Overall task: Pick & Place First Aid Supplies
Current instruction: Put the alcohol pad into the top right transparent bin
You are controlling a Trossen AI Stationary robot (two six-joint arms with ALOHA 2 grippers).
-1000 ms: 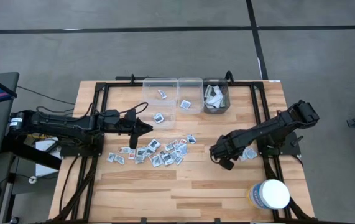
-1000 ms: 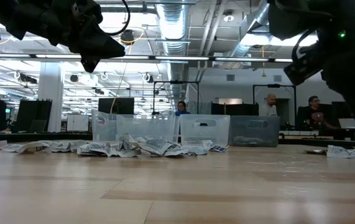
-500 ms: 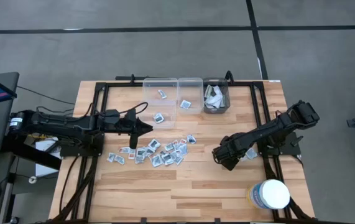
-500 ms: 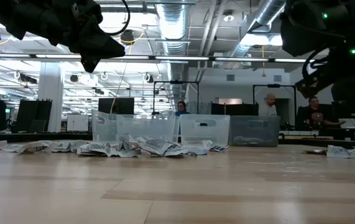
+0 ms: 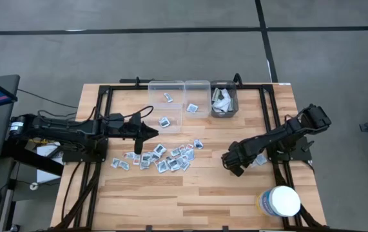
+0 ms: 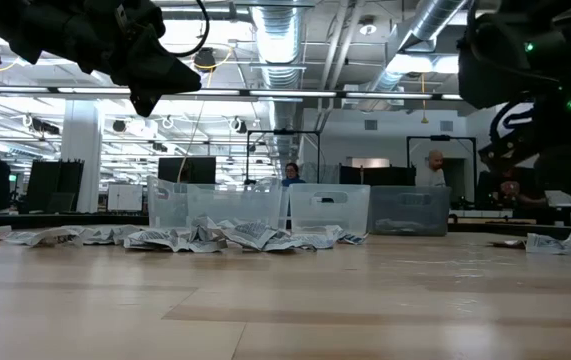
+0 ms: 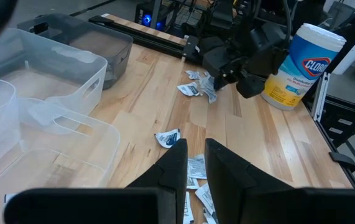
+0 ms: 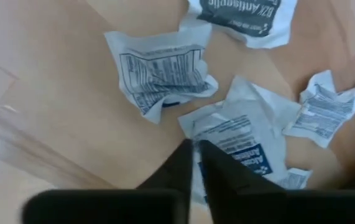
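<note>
R hand (image 5: 234,169) is low over the worktop (image 5: 190,200), right side, at the left edge of a small bunch of packets (image 5: 258,158) by the right frame rail. From my R wrist cam: fingers (image 8: 176,163) pressed together, tips down on a crumpled packet w/ blue print (image 8: 242,127). Can't tell if I've actually got it pinched or am just touching it. Another crumpled packet (image 8: 161,70) lies just beside, one w/ a dark print (image 8: 242,15) a bit further off, a smaller one (image 8: 323,109) to the side.

L hand (image 5: 153,133) hangs above the worktop, left of centre, just on the far-left side of the main scatter of packets (image 5: 167,158). Fingers (image 7: 176,163) a slim gap apart, nothing between them. L arm reaches in from the left edge.

Main scatter: dozens of small square packets, mid worktop, some overlapping, near side of the bins. From the low cam they read as a flat heap (image 6: 215,238) in front of the bins.

Far edge, 3 bins in a row:
- left clear bin (image 5: 153,103): 1 packet in it, 1 more in a separate clear bin in front of it
- mid clear bin (image 5: 204,90): 1 packet
- grey bin (image 5: 234,106): several pale wrappers

Wipes tub (image 5: 279,201) stands upright at the near-right corner, well apart from R hand.
</note>
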